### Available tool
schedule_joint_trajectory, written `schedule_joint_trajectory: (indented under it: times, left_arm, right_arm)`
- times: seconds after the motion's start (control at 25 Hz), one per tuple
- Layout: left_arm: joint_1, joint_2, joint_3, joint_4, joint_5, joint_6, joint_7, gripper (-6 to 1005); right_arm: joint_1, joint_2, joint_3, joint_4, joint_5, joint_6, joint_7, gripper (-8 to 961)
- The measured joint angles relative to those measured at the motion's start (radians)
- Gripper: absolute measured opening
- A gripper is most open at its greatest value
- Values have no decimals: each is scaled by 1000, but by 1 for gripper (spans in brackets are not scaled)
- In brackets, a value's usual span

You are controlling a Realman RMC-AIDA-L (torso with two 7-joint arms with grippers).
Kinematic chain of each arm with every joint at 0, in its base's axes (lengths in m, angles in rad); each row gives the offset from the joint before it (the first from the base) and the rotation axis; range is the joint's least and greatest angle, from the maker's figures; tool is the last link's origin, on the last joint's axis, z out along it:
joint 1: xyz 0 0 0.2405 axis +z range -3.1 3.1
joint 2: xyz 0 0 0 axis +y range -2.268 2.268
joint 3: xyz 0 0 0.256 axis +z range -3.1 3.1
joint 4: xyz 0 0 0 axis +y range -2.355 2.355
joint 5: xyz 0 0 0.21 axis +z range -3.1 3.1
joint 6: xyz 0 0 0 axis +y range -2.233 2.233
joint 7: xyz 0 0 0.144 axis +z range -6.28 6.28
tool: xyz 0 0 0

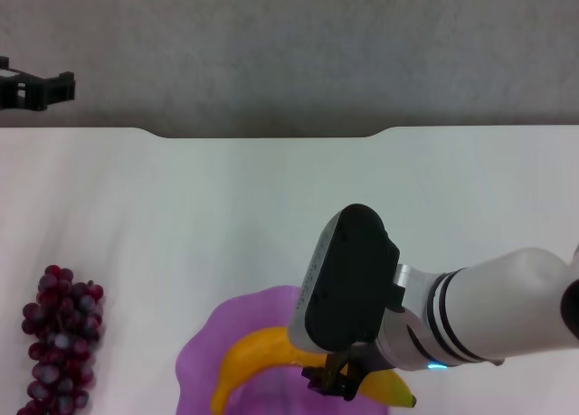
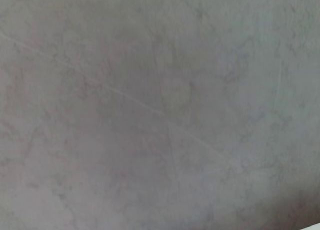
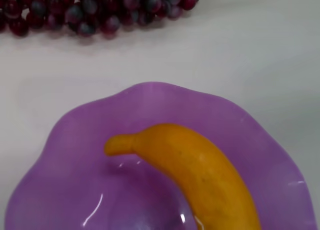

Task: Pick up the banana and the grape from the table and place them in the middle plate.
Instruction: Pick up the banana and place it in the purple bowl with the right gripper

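Head view: we place everything against the middle plate
Banana: below the right gripper, over the plate; dark tip past its right rim
Grape: on the bench, left of the plate, apart from it
Right gripper: above the banana over the plate; grip we cannot tell
Left gripper: beyond the bench's far left edge; grip we cannot tell

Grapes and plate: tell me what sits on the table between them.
Nothing. In the head view, only bare white table separates the grapes from the purple plate. The right wrist view shows the same empty strip.
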Motion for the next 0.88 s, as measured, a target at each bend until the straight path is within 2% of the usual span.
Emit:
schedule_joint_trajectory:
  times: [0.72, 0.88]
  left_arm:
    - [4, 0, 3, -2, 0, -3, 0, 851]
    - [6, 0, 4, -2, 0, -2, 0, 851]
  right_arm:
    - [11, -1, 12, 13, 16, -13, 31, 665]
    - [-11, -2, 42, -24, 16, -42, 32, 837]
